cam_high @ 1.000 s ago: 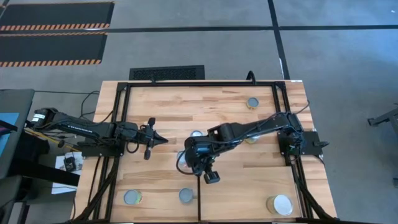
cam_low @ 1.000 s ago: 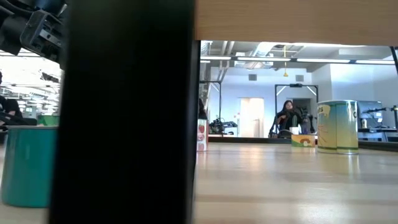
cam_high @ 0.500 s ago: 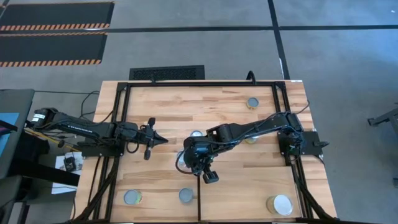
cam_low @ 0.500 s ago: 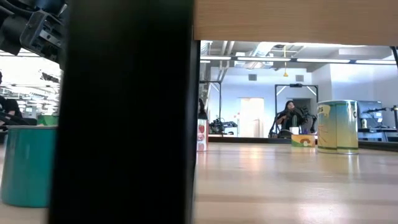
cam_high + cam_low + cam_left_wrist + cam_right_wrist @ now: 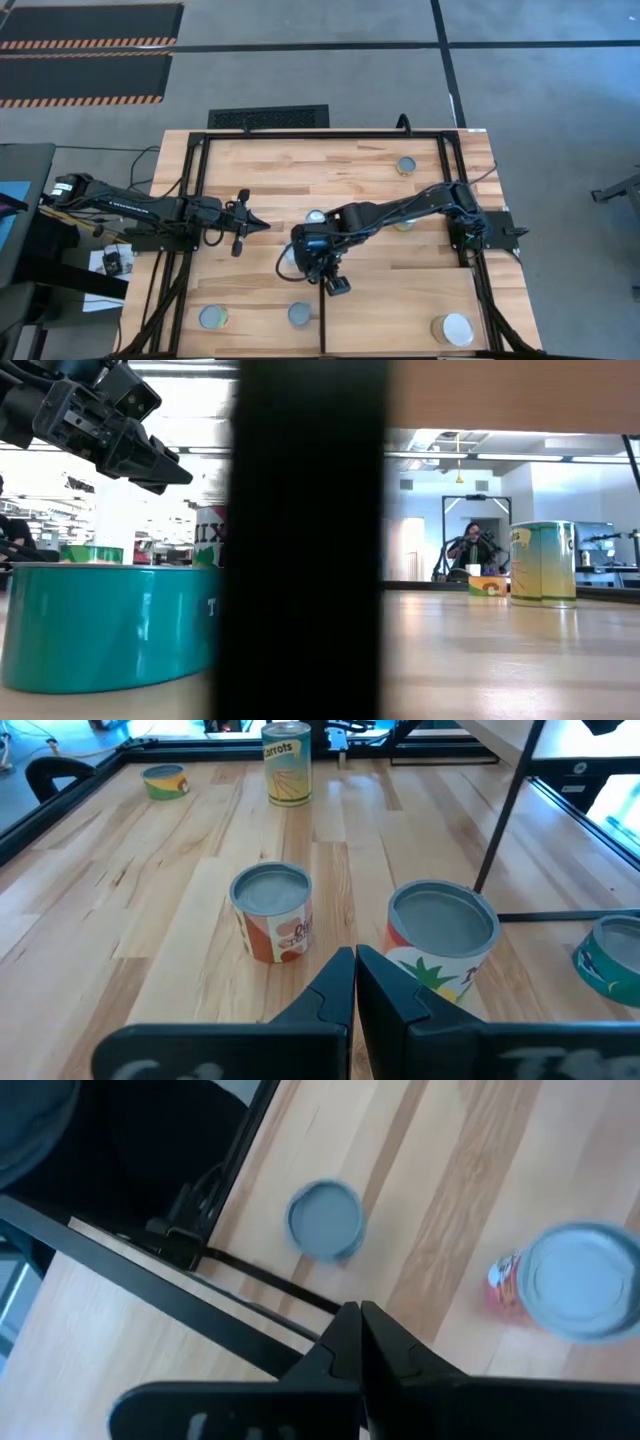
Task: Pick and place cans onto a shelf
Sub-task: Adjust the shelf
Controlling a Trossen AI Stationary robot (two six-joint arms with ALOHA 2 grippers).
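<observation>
Right pincer closed among seven visible cans

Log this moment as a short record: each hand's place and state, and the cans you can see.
left hand: shut, empty, hovering over the table's left middle
right hand: shut, empty, above the black divider near the table's centre
cans: one at far edge; three along near edge
table: plank-striped wood

place: robotics lab | evidence: concrete floor, hazard-striped mats, framed workbench
</observation>
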